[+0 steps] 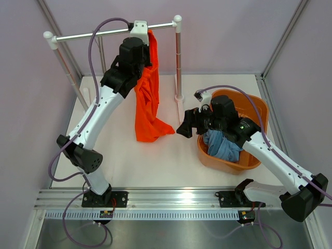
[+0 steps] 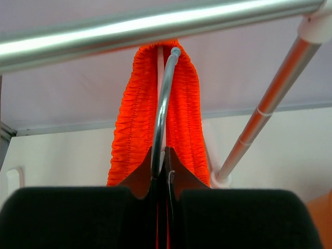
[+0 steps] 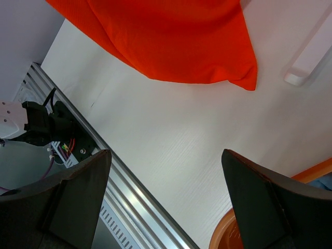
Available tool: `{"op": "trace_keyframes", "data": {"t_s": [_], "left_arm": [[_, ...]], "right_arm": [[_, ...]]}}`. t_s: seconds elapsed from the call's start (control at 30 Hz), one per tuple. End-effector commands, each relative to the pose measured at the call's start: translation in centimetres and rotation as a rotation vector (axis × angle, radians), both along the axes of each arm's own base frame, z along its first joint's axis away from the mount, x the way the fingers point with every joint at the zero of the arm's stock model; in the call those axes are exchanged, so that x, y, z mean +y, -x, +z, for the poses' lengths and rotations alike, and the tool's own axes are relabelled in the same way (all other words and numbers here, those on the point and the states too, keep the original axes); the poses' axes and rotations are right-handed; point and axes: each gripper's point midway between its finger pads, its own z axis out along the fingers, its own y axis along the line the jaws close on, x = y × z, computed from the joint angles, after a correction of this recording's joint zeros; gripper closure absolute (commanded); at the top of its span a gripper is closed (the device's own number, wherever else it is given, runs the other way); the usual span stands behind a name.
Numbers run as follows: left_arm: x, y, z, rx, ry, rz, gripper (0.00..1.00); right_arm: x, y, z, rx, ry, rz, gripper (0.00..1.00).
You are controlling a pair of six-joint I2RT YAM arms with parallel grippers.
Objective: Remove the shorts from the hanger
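the white table [image 1: 155,166] carries all items. a clothes rack [image 1: 104,33] stands at its far side: one horizontal metal bar on two uprights with white end fittings.

the orange shorts [image 1: 148,104] hang on the hanger [image 2: 162,104], which is off the bar. the gathered waistband runs up on both sides of the hanger's metal hook. the fabric drops straight down and its lower end lies on the table.

an orange basin [image 1: 257,111] sits on the right side of the table, well apart from the rack bar. the light blue shorts [image 1: 223,148] lie crumpled inside it, against its near wall.

an aluminium mounting rail [image 1: 171,199] runs along the near edge and holds both arm bases.

the left gripper [image 2: 161,179] is raised to just below the bar. its jaws are clenched on the lower end of the hanger hook, with only a thin slit between the fingers [image 2: 78,218].

the right gripper [image 1: 184,128] hovers over bare table, between the hem of the orange shorts and the basin rim. its jaws are spread wide and hold nothing.

a small circuit board [image 1: 106,212] is fixed to the rail at the left base. any marking on it is too small to read.
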Motion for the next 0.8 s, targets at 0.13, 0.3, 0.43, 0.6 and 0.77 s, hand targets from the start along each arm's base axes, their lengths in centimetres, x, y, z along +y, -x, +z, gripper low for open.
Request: {"op": "trace_keyframes", "data": {"t_s": [0.13, 0.3, 0.43, 0.6, 0.77], "left_arm": [[1.6, 4.8, 4.6, -0.097, 0.054, -0.003, 1.00], [0.5, 7.5, 3.6, -0.030, 0.036, -0.085, 1.00], [0.3, 12.0, 2.5, 0.029, 0.018, -0.160, 1.00], [-0.1, 17.6, 0.2, 0.081, 0.055, -0.303, 1.00], [-0.3, 23.0, -3.0, 0.137, 0.058, -0.428, 1.00]], "right_arm": [[-0.4, -0.2, 1.6, -0.055, -0.021, -0.011, 0.04], [-0.7, -0.2, 2.3, -0.068, -0.018, -0.029, 0.03], [-1.1, -0.5, 3.8, -0.089, -0.031, -0.062, 0.04], [-1.6, -0.7, 5.9, -0.115, -0.062, -0.107, 0.04], [-1.4, -1.2, 7.8, -0.123, -0.115, -0.148, 0.05]]}}
